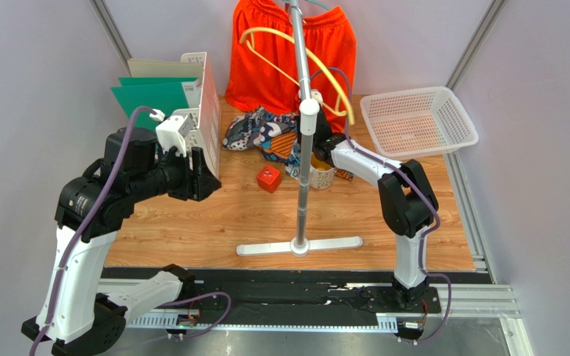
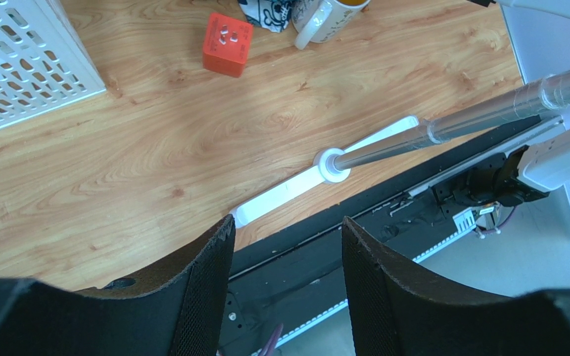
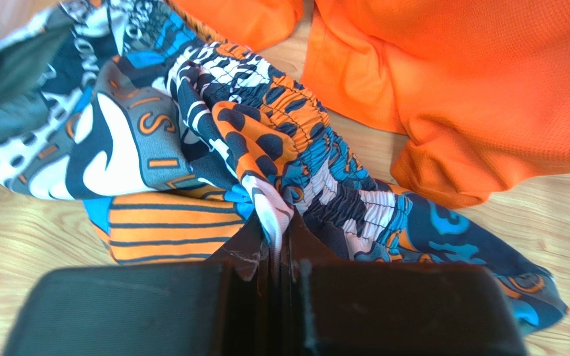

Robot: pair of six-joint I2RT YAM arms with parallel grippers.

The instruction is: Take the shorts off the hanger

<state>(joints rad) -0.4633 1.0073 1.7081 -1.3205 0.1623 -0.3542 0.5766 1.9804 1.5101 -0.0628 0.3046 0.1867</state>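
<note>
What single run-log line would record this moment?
left gripper: open, empty | right gripper: shut on printed shorts, on table | orange shorts: hanging behind pole

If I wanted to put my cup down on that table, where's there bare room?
The widest bare wood lies between the white file rack, the red cube and the stand's base. The back is crowded: printed shorts, mug, orange shorts and the right gripper pinching the print.

Stand pole (image 1: pixel 304 185) (mug (image 1: pixel 324 179) beside) stands close before the right pincer (image 3: pixel 274 241).
</note>
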